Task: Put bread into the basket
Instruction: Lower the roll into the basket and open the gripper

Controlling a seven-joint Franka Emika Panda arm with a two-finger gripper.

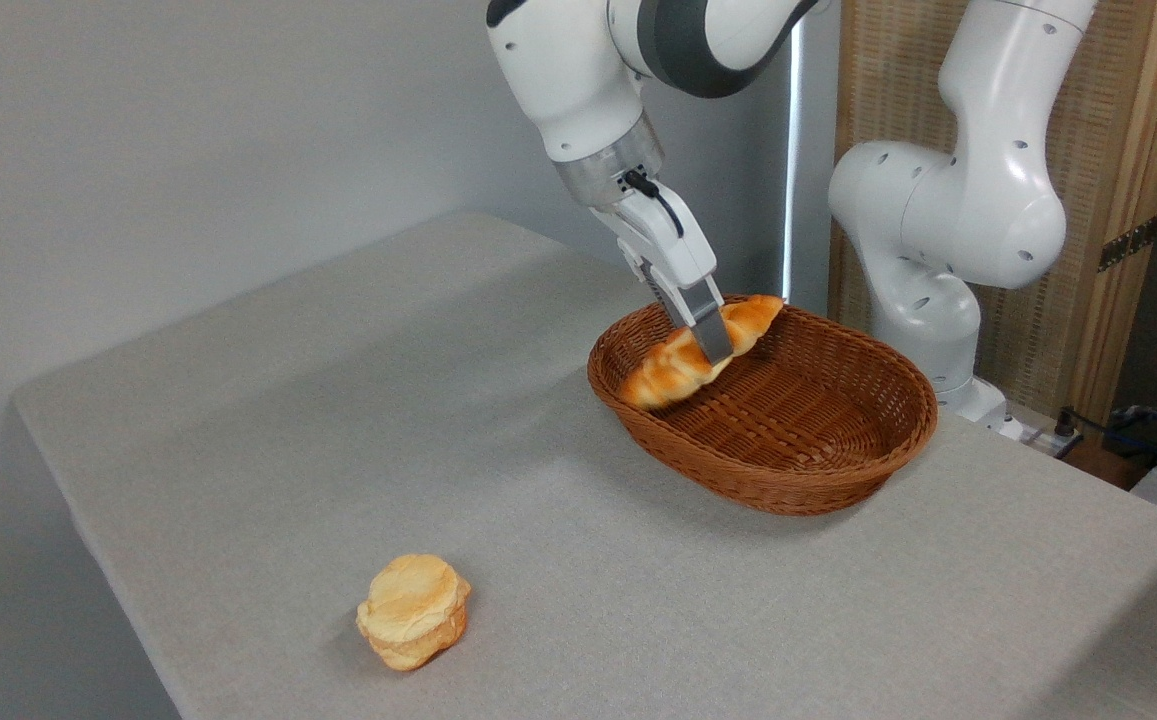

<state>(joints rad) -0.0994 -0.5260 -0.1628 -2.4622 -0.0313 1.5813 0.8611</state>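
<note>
the tool (713, 348) is clamped on the bread (700, 352), its two fingers closed across the middle of the braided loaf, with one grey finger (710, 335) showing on the near side of the crust. the bread hangs tilted in the grip: its upper pointed end rises to the right of the tool, over the far rim of the basket, and its lower pointed end dips to the left of the tool, close to the basket's left inner wall. whether that low end touches the wicker cannot be told. the loaf sits within the outline of the basket (818, 480), above its woven floor, in the left half. the tool comes down at a slant from the upper left, the white arm (578, 70) bending above the basket. the oval wicker basket rests on the grey surface (268, 400). a small round pale-yellow layered bun (413, 610) lies on the surface well apart from the basket, to its lower left near the front edge. the arm's white base column (948, 220) stands behind the basket, to its right.
</note>
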